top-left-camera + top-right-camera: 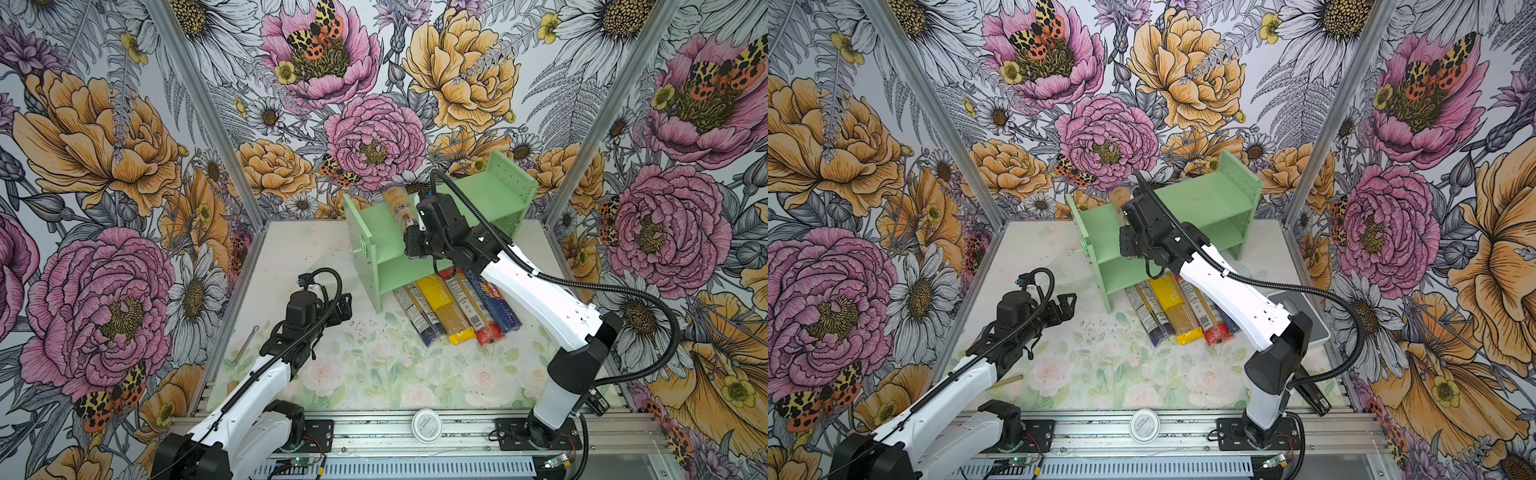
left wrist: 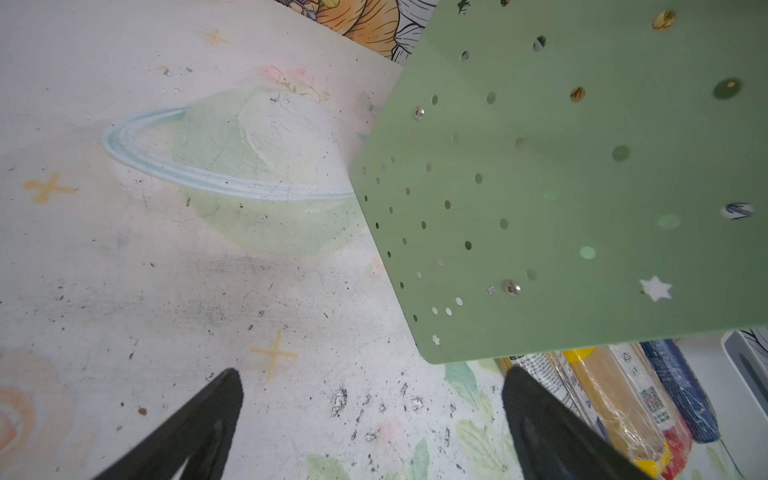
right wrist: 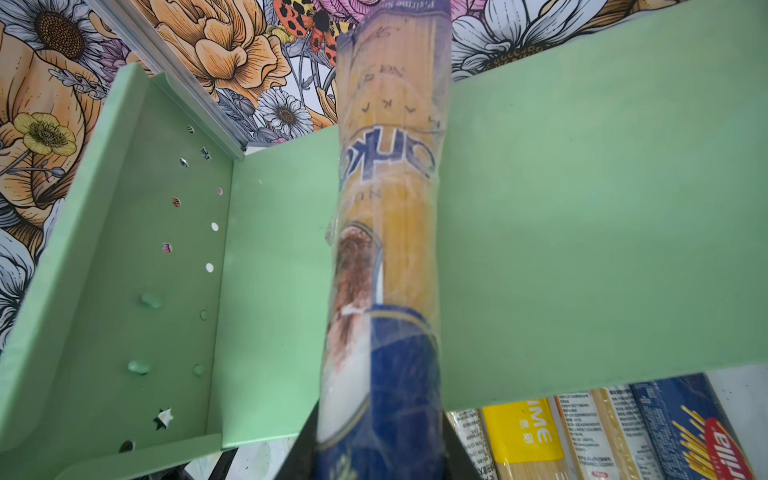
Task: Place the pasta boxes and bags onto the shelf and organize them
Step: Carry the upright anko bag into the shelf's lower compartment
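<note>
One view, right wrist, shows tool [image 3: 380, 457] gripping pack [image 3: 386, 208].

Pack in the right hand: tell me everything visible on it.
The clear spaghetti pack is a long, narrow film bag of pale yellow strands with dark-blue ends and blue lettering. The right hand clamps its near blue end. It points crosswise over the shelf top board, far end past the back edge; whether it touches the board is unclear.

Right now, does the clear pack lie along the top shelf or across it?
Across: the clear pack crosses the top shelf front to back, overhanging its rear edge.
</note>
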Controlling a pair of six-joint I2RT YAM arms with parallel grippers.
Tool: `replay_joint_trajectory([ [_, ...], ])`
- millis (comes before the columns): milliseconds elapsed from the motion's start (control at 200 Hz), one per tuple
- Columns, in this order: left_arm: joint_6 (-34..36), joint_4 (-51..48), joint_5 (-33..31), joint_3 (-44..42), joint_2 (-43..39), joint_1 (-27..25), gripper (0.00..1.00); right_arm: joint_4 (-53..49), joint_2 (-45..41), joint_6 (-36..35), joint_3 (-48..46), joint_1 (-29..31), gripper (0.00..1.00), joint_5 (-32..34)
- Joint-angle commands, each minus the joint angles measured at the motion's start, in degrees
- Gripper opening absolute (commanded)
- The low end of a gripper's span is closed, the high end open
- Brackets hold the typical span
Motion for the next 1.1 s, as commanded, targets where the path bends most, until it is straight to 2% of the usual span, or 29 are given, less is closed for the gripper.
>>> replay_joint_trajectory([
  [0,1.22,-0.02,1.38,-0.23,-0.74,0.73,0.99,9.56,-0.45,0.81,3.93,0.15,0.00,0.47],
  [646,1.22,0.71,1.60,-0.73,-0.21,1.40,0.99,10.26,-0.51,1.63,2.10,1.02,0.00,-2.27],
  [901,1.00,1.22,2.00,-0.68,0.56,1.47,0.99,10.57,-1.43,1.72,0.21,1.33,0.00,-1.46],
  [1096,0.69,1.47,2.17,-0.68,0.68,1.49,0.99,10.96,-2.55,2.18,-1.88,1.38,0.11,-0.75],
])
